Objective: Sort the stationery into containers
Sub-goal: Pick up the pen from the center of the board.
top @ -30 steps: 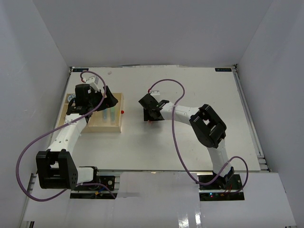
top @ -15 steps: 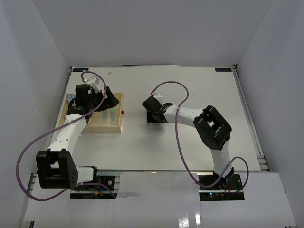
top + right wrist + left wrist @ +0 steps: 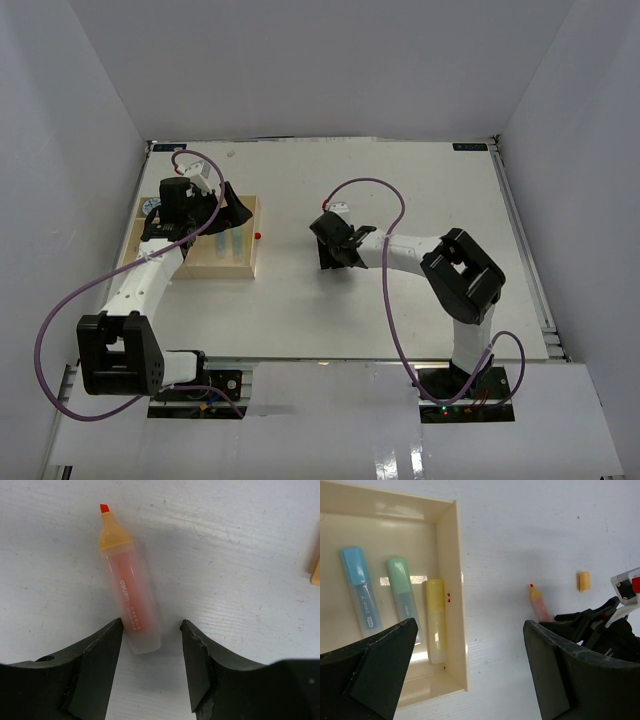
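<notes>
- Tray (image 3: 197,262): pale wood, on the left of the white table (image 3: 420,180), under the left arm. The overhead view shows only part of its outline. The left wrist view shows only one compartment and its right wall.
- Small round blue-and-white thing (image 3: 150,204): at the tray's far left corner, seen only from overhead and too small to identify.
- Blue marker (image 3: 361,592), green marker (image 3: 402,593), yellow marker (image 3: 435,621): capped, lying side by side in that compartment, with the yellow one nearest the right wall. Overhead they are only faint streaks beside the arm.
- Left gripper (image 3: 470,626): hangs above the tray's right wall with jaws spread wide, holding nothing.
- Small red mark (image 3: 449,598): at the tray's right wall. Overhead it is a single red dot.
- Orange marker (image 3: 129,591): uncapped, flat on the table, well right of the tray. The gripper hides it from overhead, and the left wrist view shows only its tip end.
- Right gripper (image 3: 151,625): low over the table with jaws part-way apart. They straddle the marker's rear end with a sliver of table visible on each side, and nothing is clamped.
- Cap (image 3: 583,580): orange, loose on the table beyond the marker and apart from it. It is cut off at the right wrist view's edge and cannot be made out overhead.
</notes>
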`<action>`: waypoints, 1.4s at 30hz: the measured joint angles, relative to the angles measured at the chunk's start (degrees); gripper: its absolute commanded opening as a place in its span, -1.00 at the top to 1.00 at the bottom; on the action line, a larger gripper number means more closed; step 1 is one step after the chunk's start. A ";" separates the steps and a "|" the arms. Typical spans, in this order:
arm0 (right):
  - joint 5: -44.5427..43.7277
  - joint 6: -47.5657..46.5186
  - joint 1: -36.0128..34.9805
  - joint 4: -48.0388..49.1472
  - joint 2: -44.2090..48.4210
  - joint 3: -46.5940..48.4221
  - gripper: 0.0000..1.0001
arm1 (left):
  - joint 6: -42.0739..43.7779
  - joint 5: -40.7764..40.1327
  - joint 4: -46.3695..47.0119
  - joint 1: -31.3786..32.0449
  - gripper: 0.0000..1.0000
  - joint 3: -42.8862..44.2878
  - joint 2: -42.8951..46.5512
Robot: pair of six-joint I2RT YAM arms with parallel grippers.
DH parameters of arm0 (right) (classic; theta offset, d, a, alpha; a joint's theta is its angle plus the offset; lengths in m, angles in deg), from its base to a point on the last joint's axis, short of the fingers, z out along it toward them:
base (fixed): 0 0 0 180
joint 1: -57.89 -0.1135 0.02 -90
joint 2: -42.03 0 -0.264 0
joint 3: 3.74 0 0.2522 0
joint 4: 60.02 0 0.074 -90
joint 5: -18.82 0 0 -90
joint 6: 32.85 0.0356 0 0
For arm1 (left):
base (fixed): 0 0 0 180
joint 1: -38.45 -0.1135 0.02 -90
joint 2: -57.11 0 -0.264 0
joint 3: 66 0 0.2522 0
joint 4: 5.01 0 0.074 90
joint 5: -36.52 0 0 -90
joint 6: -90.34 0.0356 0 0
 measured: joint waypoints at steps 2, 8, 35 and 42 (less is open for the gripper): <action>0.79 -1.53 0.00 0.57 0.22 -0.39 -0.11 | 0.00 0.15 0.00 0.00 -0.96 0.00 0.00; 2.86 -5.95 0.07 2.49 0.55 -1.22 -0.05 | 0.00 0.44 0.22 0.00 -0.96 -0.09 0.00; 6.40 -10.78 -3.06 3.41 12.41 -10.08 0.66 | -10.21 15.85 6.12 2.16 -0.96 -3.87 2.34; 3.72 -11.85 -5.55 10.47 26.51 -14.36 0.76 | -18.14 11.23 12.44 14.88 -0.96 -4.13 7.58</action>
